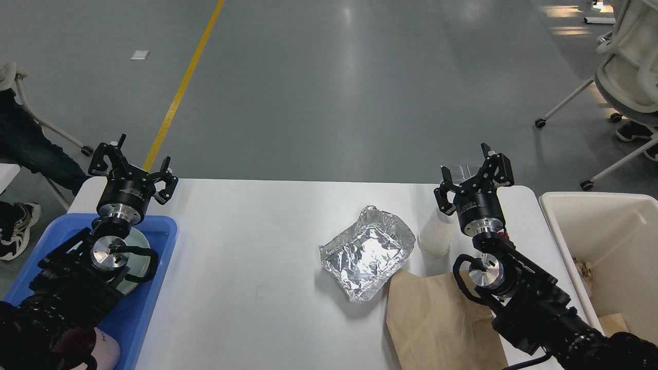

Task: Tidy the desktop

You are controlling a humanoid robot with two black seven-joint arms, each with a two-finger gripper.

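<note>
Both pairs of jaws stand spread wide with nothing between them: the left gripper (132, 160) hangs above the far left corner of the desktop (247, 267), and the right gripper (475, 172) hangs above its far right part, fingers pointing away from the robot

The desktop is the big white table that fills the lower half of the view, with grey floor beyond its far edge. Near its middle, a little to the right, lies a crumpled foil tray (367, 252), open side up. Just beside the foil's right corner stands a white paper cup (434, 237), partly hidden behind the right arm's wrist. A flat brown paper bag (437, 321) lies at the near right, its top edge close under the foil tray and its right part covered by the black arm

At the left edge sits a blue plastic tray (159, 246) with a round pale plate (138, 244) in it, largely hidden by the left arm. Off the right end of the table stands a cream bin (591, 231) with some scraps of paper in its bottom. A white office chair (622, 77) stands on the floor at the far right
</note>
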